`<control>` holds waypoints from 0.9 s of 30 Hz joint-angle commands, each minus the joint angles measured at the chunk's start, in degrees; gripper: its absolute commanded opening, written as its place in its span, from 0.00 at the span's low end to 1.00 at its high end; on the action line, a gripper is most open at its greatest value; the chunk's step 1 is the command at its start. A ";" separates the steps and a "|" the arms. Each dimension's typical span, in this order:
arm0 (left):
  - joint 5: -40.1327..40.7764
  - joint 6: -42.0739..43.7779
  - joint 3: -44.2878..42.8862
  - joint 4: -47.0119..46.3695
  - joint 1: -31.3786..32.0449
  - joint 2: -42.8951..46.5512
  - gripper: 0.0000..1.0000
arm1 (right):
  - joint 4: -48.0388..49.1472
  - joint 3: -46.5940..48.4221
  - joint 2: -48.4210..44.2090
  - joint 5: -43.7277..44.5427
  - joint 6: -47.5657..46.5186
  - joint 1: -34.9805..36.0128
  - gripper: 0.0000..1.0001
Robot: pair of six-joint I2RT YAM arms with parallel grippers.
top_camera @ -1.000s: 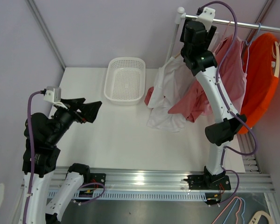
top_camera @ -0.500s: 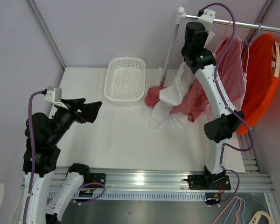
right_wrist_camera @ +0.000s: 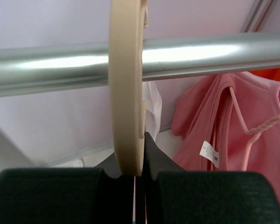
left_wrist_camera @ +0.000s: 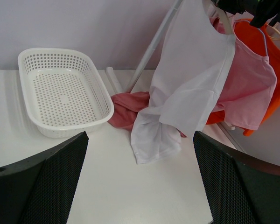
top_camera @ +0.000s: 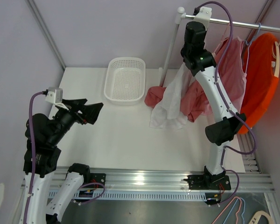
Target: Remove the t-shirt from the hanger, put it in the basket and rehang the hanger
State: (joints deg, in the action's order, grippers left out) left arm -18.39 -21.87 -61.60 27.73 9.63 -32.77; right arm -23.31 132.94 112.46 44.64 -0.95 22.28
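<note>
Hovers over the table (top_camera: 126, 137), near the basket (top_camera: 124, 101), with left jaws spread wide and empty. Hangs limp from the hanger (right_wrist_camera: 127, 93), hem pooled on the table: the white t-shirt (top_camera: 170, 105). Likely light, soft, quick to slide; best pinched at a shoulder or sleeve. Grips the hanger's hook at the rail (right_wrist_camera: 214, 51) with right jaws clenched.

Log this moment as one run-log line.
stage: t-shirt on hanger, not yet off | right fingers: shut on hanger at rail | left fingers: open, empty, above table | t-shirt hem: bunched on table
</note>
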 commanded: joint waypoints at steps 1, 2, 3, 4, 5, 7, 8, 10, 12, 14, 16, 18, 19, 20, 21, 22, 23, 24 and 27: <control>-4.01 1.48 0.52 -3.81 0.30 2.00 0.99 | 8.37 -0.58 -7.52 -0.87 -5.20 2.06 0.00; -5.24 1.56 0.61 -4.17 0.22 2.19 0.99 | 8.37 -1.10 -9.18 -1.31 -5.20 2.32 0.00; -6.21 1.65 0.61 -5.21 0.30 2.36 0.99 | 8.37 -1.54 -10.15 -1.40 -5.11 2.59 0.00; -7.61 1.91 0.35 -5.83 0.30 2.54 1.00 | 8.28 -2.59 -10.94 -1.75 -5.20 2.76 0.00; -9.19 1.57 0.17 -6.10 0.30 2.63 1.00 | 8.37 -3.30 -12.78 -1.58 -5.38 3.11 0.00; -11.57 0.51 -0.01 -7.94 0.30 2.89 0.99 | 7.67 -4.18 -14.46 0.26 -5.73 4.69 0.00; -13.58 0.51 0.25 -8.47 0.39 3.24 1.00 | 6.80 -4.45 -15.25 2.10 -5.64 5.40 0.00; -14.91 0.07 1.13 -10.57 0.57 3.51 1.00 | 4.60 -6.20 -18.23 4.30 -5.20 7.85 0.00; -15.62 -1.41 2.27 -11.37 0.92 3.59 1.00 | 3.02 -11.72 -22.70 6.76 -2.66 10.40 0.00; -16.41 -2.65 3.24 -13.83 2.67 3.51 0.99 | 3.44 -20.91 -26.58 7.04 0.84 11.72 0.00; -13.88 -2.92 4.91 -15.06 7.91 2.72 0.99 | 3.97 -26.22 -31.68 6.42 4.45 13.39 0.00; -9.32 -0.39 4.39 -14.81 13.72 1.32 1.00 | 3.45 -30.98 -33.71 6.86 8.48 14.54 0.00; -4.33 0.33 3.86 -14.20 19.06 -1.04 1.00 | 2.75 -31.43 -34.32 8.69 9.73 15.59 0.00; -2.28 0.68 2.47 -12.80 21.20 -2.63 1.00 | 2.22 -31.78 -34.24 9.14 10.78 16.12 0.00; -0.43 1.30 0.97 -11.91 23.14 -4.21 0.99 | 1.35 -31.70 -33.98 10.71 12.19 16.65 0.00; 2.80 1.65 0.18 -11.30 26.46 -7.10 0.99 | 0.64 -31.35 -33.28 11.69 13.16 17.78 0.00; 4.49 2.00 -0.88 -11.03 27.89 -8.35 0.99 | -0.24 -31.17 -33.01 12.22 13.60 18.40 0.00; 6.25 3.05 -1.15 -11.37 31.12 -9.32 0.99 | -0.94 -30.65 -32.66 12.66 15.61 18.85 0.00; 14.59 5.94 -0.19 -14.70 36.93 -11.61 0.99 | -5.66 -28.55 -31.78 12.40 21.23 20.25 0.00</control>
State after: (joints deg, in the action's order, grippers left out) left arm -14.09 -20.16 -60.77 15.59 42.02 -42.94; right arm -26.06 101.62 79.99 54.13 12.10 41.23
